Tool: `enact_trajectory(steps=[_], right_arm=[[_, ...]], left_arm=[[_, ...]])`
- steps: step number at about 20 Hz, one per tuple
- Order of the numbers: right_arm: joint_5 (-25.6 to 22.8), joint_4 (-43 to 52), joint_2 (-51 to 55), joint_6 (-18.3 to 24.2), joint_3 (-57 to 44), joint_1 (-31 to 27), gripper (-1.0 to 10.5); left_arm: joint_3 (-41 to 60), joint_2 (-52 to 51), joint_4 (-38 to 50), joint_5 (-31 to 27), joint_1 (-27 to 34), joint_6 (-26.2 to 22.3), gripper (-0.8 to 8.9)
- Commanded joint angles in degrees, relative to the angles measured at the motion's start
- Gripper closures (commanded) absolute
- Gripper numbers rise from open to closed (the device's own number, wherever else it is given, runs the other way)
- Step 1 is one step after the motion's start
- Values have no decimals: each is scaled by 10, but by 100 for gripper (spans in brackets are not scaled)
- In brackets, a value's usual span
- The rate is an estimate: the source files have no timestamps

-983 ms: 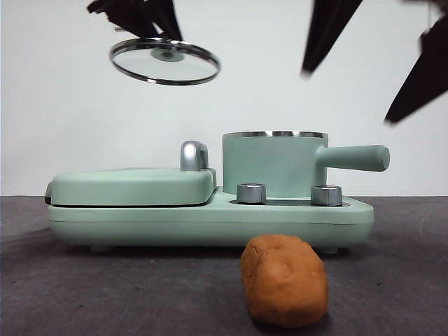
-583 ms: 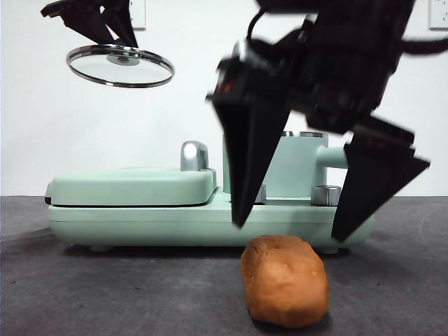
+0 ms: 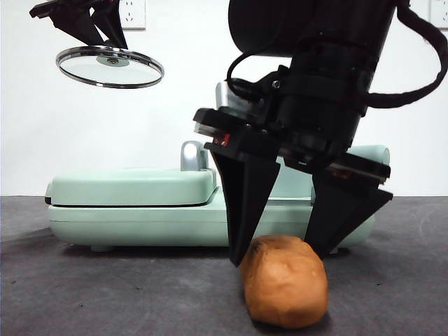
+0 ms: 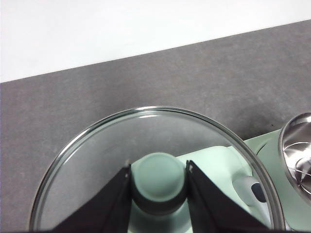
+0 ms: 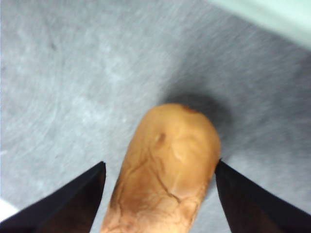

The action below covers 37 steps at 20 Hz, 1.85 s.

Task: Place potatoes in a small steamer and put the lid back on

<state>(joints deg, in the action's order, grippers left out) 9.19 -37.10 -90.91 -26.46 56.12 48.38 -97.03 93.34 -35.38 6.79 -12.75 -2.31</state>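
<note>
The orange-brown potato (image 3: 283, 280) lies on the dark table in front of the appliance. My right gripper (image 3: 277, 257) is open, with one jaw on each side of the potato's top; the right wrist view shows the potato (image 5: 165, 165) between the spread jaws of the gripper (image 5: 159, 164). My left gripper (image 3: 105, 40) is shut on the mint-green knob (image 4: 158, 177) of the glass lid (image 3: 110, 68) and holds it high at the upper left. The small steamer is mostly hidden behind the right arm; only its handle end (image 3: 381, 155) and part of its green body show.
The flat mint-green grill cover (image 3: 133, 187) with its chrome handle (image 3: 192, 155) sits on the appliance base (image 3: 140, 224) left of the steamer. A white wall with a socket (image 3: 131, 12) stands behind.
My right gripper came down from the upper right until its open jaws straddle the potato. My left gripper moved the lid further left.
</note>
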Motion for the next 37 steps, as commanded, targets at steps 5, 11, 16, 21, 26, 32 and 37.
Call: enact_trajectory(steps=[5, 11, 16, 21, 26, 32, 37], right_arm=[[13, -10, -37, -6, 10, 8, 767], [-3, -87, -36, -2, 96, 0, 789], [-2, -156, -45, 66, 265, -70, 789], [-3, -268, -144, 124, 497, -165, 789], [-3, -324, -253, 145, 654, -210, 789], [-2, -341, -338, 148, 734, -236, 789], [-2, -355, -369, 150, 734, -246, 789]], left_arm=[[-17, -5, 15, 2, 0, 2, 798], [-17, -5, 14, 2, 0, 2, 798], [-17, -5, 15, 2, 0, 2, 798], [-17, -5, 16, 2, 0, 3, 798], [-17, -5, 20, 2, 0, 4, 798], [-16, -4, 20, 2, 0, 4, 798], [-16, -4, 20, 2, 0, 5, 798]])
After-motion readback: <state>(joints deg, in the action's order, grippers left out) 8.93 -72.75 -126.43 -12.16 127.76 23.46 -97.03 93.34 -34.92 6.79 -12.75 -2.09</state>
